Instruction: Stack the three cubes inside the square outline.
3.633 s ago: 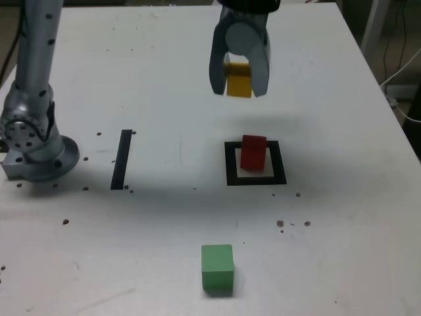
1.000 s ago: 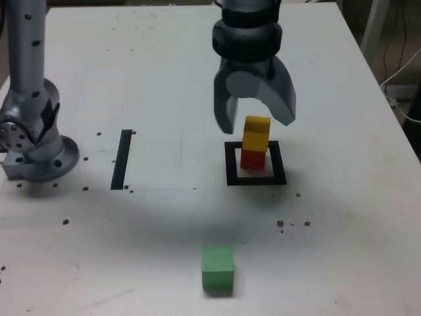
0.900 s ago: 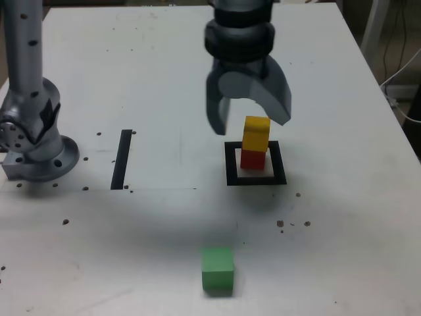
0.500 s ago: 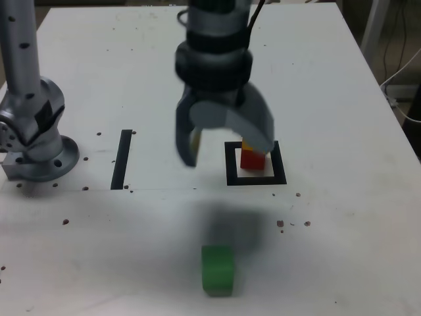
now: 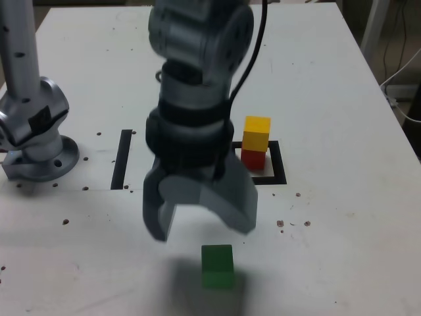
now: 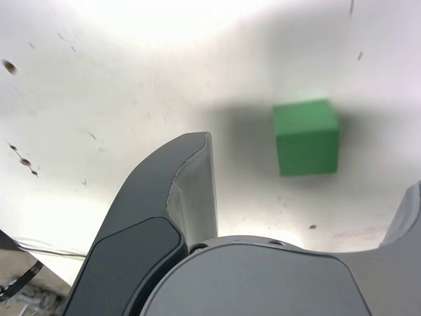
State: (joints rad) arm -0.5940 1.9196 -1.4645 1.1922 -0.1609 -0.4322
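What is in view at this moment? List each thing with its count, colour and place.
yellow cube: one, yellow, stacked on the red cube.
red cube: one, red, inside the square outline, partly hidden by the arm.
green cube: one, green, alone near the table's front edge, below the gripper.
square outline: one, black, mid-table.
black strip: one, black, at the exterior view's left.
table: one, white, speckled.
cables: pale, beyond the table's right edge.
arm base: one, silver, left.
gripper: one, grey, open, empty.
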